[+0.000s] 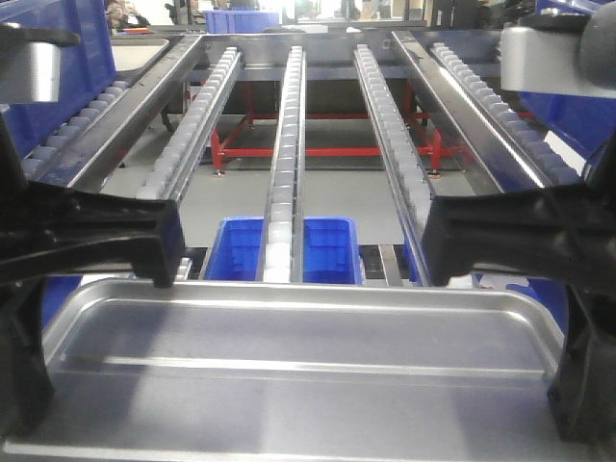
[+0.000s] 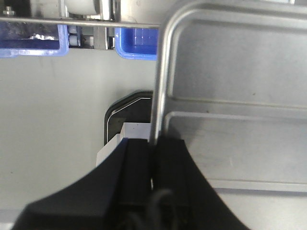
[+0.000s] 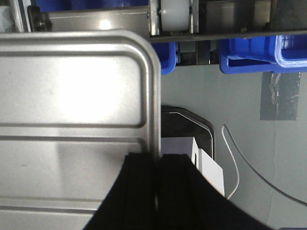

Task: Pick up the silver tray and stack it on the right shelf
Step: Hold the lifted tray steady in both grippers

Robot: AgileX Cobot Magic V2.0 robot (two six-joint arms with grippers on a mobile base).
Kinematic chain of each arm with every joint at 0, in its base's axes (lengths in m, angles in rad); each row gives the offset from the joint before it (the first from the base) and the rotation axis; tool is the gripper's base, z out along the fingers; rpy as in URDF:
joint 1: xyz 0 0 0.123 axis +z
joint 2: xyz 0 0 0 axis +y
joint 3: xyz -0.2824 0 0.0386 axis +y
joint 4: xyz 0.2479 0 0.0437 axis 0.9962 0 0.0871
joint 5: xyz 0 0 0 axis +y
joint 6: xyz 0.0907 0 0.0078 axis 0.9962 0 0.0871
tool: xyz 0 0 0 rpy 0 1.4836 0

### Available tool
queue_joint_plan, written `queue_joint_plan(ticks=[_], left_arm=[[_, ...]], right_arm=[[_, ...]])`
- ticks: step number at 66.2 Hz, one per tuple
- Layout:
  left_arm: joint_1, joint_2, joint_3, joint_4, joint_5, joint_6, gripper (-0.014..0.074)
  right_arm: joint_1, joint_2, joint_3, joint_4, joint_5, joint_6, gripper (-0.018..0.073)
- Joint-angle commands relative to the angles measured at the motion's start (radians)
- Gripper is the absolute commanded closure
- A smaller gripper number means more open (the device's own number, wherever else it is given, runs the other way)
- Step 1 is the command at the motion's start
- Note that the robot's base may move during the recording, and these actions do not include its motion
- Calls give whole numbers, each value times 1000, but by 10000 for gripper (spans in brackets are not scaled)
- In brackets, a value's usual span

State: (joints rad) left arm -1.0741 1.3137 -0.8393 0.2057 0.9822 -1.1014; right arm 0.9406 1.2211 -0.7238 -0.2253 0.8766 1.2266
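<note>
The black jaws of the left gripper (image 2: 154,158) are seen nearest the lens, closed tight on the left short rim of the shiny silver rectangular metal tray (image 2: 230,72), with one finger outside the rim and one inside. The jaws of the right gripper (image 3: 157,165) are clamped in the same way on the opposite short rim. The tray is held level between the two, clear of the grey floor (image 2: 53,105), and two long ridges can be made out along its bottom. Its far rim lies close to the flat front bar (image 3: 96,19) of the stainless-steel roller rack (image 1: 289,125). Whether they touch cannot be told. Long rails of whitish rollers run away from the bar. Blue plastic bins (image 1: 327,250) are seen below the rails, and a red metal frame (image 1: 318,151) farther back.
</note>
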Motion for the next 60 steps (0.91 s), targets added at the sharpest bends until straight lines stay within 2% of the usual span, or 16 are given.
queue_joint_plan(ticks=[1,60], left_arm=[[-6,-57,-25,22,8,-11,695],[-8,-57,-23,23,8,-10,696]], right_arm=[[2,-20,-19,-29,12,-1,495],[2,-19,-22,-30,-15,-1,495]])
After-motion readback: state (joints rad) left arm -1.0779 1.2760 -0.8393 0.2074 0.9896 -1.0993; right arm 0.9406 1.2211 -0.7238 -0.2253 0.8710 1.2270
